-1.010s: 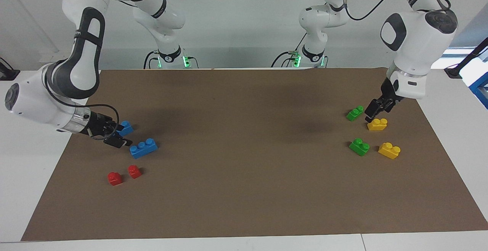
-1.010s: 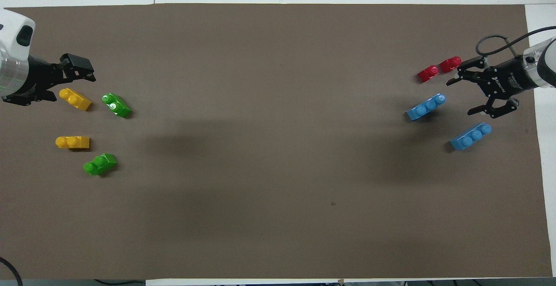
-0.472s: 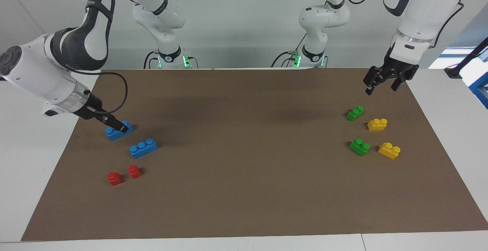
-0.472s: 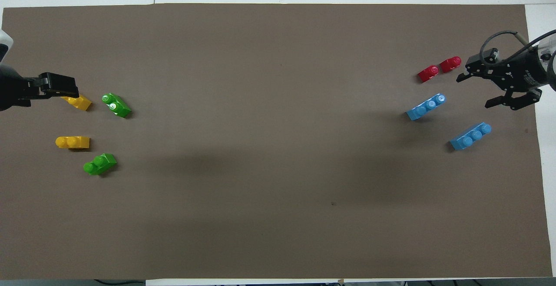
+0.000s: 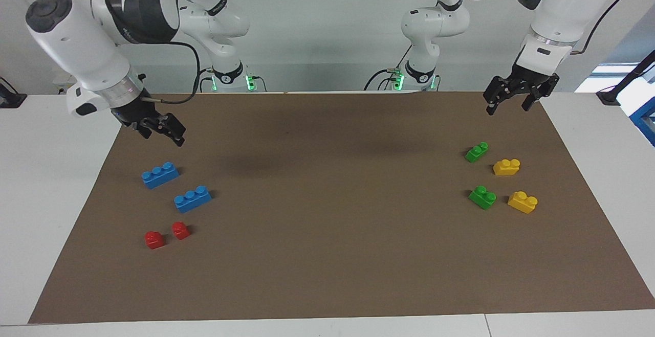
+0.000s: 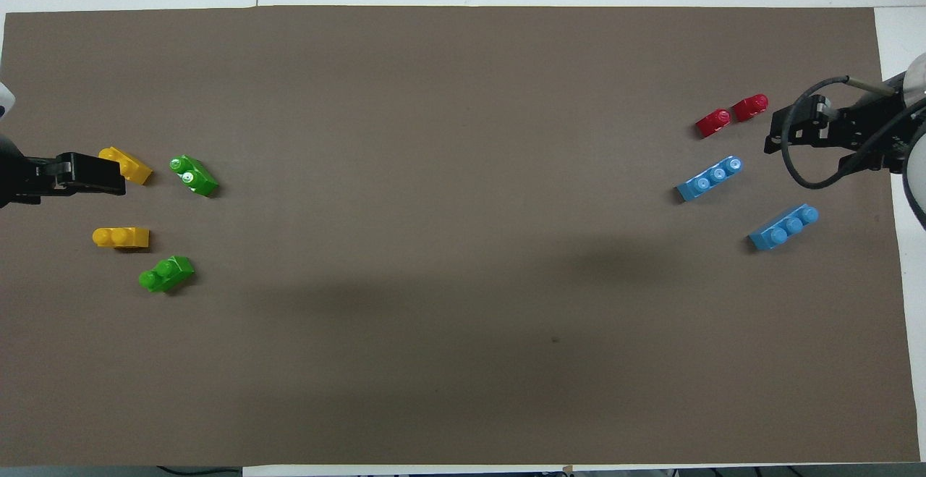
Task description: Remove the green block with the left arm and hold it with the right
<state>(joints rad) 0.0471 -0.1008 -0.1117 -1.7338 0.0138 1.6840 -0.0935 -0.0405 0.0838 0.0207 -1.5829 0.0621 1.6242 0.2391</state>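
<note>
The green block (image 5: 482,197) is bright green and chunky, with two studs, and sits on the brown mat (image 5: 327,255) at the left arm's end; it also shows in the overhead view (image 6: 194,176). My left gripper (image 5: 507,106) hangs open and empty, raised well above the green and yellow bricks; in the overhead view (image 6: 114,174) it lies beside a yellow brick. My right gripper (image 5: 162,130) is open and empty, raised above the mat near the blue bricks, and shows in the overhead view (image 6: 780,133).
A slimmer green brick (image 5: 476,151) and two yellow bricks (image 5: 506,166) (image 5: 522,202) lie around the green block. Two three-stud blue bricks (image 5: 160,175) (image 5: 192,199) and two small red bricks (image 5: 154,239) (image 5: 180,230) lie at the right arm's end.
Both grippers have risen higher above the bricks. The left one left the yellow and green bricks; the right one lifted away from the blue bricks. No brick moved.
</note>
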